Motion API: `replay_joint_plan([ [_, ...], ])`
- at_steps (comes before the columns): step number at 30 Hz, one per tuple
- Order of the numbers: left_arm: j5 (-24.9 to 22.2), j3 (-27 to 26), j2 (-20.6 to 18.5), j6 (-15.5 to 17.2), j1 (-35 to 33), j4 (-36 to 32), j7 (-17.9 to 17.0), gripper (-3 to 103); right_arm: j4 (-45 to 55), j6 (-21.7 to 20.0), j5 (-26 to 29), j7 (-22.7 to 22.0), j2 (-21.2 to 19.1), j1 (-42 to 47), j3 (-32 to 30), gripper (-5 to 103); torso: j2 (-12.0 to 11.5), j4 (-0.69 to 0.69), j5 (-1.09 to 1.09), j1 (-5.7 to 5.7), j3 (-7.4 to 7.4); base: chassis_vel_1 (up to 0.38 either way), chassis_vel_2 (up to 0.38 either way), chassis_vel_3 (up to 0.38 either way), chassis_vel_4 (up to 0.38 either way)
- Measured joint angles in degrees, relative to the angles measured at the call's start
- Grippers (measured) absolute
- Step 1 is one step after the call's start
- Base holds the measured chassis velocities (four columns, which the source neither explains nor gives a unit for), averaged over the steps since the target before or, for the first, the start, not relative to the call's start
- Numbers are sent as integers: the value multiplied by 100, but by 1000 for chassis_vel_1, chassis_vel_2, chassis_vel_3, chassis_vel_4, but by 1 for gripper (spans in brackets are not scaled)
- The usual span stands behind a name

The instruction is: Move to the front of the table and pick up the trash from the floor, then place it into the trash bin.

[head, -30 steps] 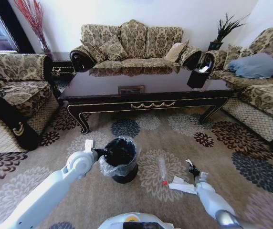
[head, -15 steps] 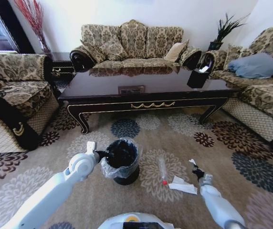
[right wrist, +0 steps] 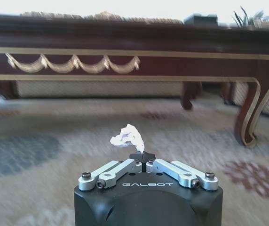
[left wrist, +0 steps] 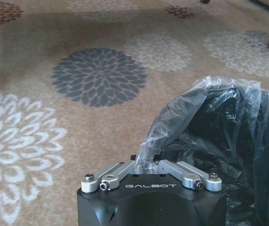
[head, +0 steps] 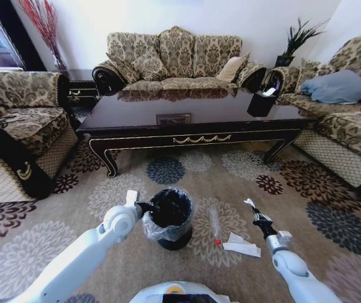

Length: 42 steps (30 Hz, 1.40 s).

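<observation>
The black trash bin (head: pixel 169 222) stands on the carpet in front of the table (head: pixel 193 117). My left gripper (head: pixel 144 207) is shut on the rim of its crinkly plastic liner (left wrist: pixel 191 106), which bunches up between the fingertips of that gripper (left wrist: pixel 145 160). To the right of the bin, my right gripper (head: pixel 260 218) hovers above the floor, shut on a small crumpled white paper scrap (right wrist: pixel 127 135), also seen at its tip (head: pixel 249 203). More trash lies on the carpet between bin and right gripper: a clear tube with a red tip (head: pixel 215 226) and a flat white paper (head: pixel 241 245).
The table's gold-trimmed apron (right wrist: pixel 125 52) and curved leg (right wrist: pixel 247 117) rise ahead of the right gripper. Sofas (head: pixel 174 60) ring the table on three sides. A black tissue box (head: pixel 260 101) sits on the tabletop's right end. Patterned carpet (head: pixel 307 189) lies open to the right.
The left gripper has dragged the bin by its liner a little to the right, toward the litter. The right gripper has risen a lot with the white scrap in it.
</observation>
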<state>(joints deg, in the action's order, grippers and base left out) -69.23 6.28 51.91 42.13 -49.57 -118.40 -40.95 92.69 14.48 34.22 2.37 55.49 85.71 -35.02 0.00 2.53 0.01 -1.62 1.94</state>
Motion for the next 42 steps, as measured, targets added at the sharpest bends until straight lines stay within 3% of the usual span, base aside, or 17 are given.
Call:
replay_joint_plan([
  [10, 100, 7, -24, 0, -244, -98, 1, 3, 1822, -20, -230, 32, -23, 1131, -208, 0, 0, 0, -1, 0, 0, 0, 0, 0, 0],
  [23, 290, 111, 93, 0, -312, -160, 33, 3, 3555, -408, -566, -189, 41, 1847, 292, 0, 0, -1, -1, 0, 0, 0, 0, 0, 0],
  [33, 335, 758, 600, 0, 176, 119, 55, 3, 4034, -500, -623, -186, -63, 2251, 406, 0, 0, 0, 0, 0, 0, 0, 0, 0, 0],
  [42, 314, 1200, 697, 0, 527, 147, -62, 3, 3862, -344, -1052, -99, -61, 2331, 524, 0, 0, 1, 0, 0, 0, 0, 0, 0, 0],
])
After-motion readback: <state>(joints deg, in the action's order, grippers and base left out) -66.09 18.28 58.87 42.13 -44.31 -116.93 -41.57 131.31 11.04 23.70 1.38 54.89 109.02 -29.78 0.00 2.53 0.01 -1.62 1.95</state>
